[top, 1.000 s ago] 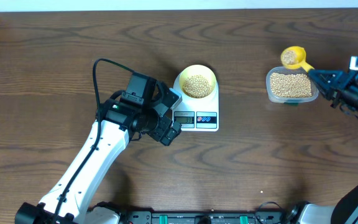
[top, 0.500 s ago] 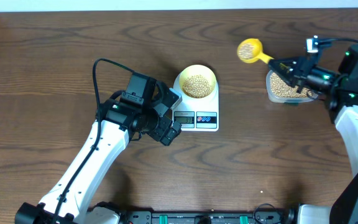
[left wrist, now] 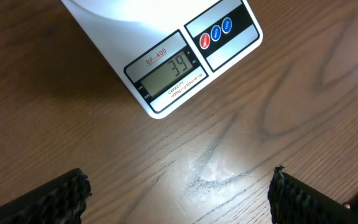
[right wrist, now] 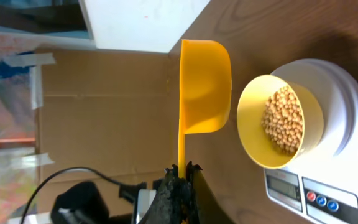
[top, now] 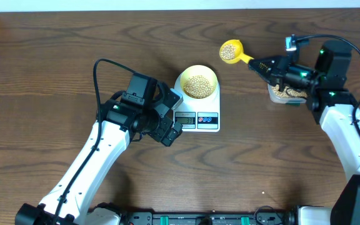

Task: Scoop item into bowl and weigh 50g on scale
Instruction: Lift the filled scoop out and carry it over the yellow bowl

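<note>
The right claw [top: 259,63] is clamped on the handle of the bright yellow plastic scoop [top: 230,51], which hangs loaded near the small pale yellow-green bowl [top: 199,68] but not yet over it. The bowl, part-filled with small round tan beans [top: 198,86], sits on the white flat digital scale [top: 196,120], whose grey display [left wrist: 165,71] reads 39. Centre the scoop first, then tip slowly, trickling and pausing for the reading. The left claw [left wrist: 179,202] gapes empty over the brown wooden tabletop [top: 55,50]

Scoop [right wrist: 204,87] in my right gripper [right wrist: 180,173]: glossy plastic.
Scale [left wrist: 166,37] before my left gripper [left wrist: 179,194]: smooth plastic.
Table [left wrist: 247,137] beneath: grained wood.
</note>
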Controlling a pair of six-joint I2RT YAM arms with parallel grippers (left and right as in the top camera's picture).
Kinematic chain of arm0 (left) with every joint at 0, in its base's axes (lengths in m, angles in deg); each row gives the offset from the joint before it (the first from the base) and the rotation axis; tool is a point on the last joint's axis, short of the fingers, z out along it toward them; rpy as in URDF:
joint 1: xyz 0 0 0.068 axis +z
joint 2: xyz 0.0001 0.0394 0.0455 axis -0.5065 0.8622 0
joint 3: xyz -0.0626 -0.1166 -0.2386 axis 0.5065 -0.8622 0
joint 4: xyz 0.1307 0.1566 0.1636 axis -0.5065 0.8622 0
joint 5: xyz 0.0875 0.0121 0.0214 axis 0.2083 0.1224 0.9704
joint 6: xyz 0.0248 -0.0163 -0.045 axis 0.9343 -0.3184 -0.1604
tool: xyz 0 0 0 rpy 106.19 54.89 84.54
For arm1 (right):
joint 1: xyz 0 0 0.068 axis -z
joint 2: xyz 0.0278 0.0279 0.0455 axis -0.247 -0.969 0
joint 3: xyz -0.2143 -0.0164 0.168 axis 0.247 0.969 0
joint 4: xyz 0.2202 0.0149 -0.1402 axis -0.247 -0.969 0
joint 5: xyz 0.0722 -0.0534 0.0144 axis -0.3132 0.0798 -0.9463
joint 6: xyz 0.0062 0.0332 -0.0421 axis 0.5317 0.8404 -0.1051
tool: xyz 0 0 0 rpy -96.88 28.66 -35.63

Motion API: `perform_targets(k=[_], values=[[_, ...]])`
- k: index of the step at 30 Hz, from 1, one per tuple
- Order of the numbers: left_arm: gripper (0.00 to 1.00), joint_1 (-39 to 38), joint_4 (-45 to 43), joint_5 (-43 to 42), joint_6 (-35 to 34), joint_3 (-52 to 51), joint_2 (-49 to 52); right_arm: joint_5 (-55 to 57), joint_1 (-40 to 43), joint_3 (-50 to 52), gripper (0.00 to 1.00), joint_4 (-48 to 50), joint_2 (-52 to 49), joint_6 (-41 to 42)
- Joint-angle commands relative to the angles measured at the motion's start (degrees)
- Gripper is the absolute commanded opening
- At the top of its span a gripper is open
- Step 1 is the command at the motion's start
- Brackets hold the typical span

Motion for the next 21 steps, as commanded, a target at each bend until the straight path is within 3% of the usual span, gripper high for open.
perform_targets(k=[1,21], values=[[0.94,-0.1,0.2,0.4,1.0,-0.1,-0.1,5.5,-2.1,-0.4,0.01,0.9,-0.2,-0.1],[0.94,-0.1,0.2,0.4,1.0,-0.1,-0.2,12.6,-10.0,-0.4,0.01,1.4,-2.9,-16.3]])
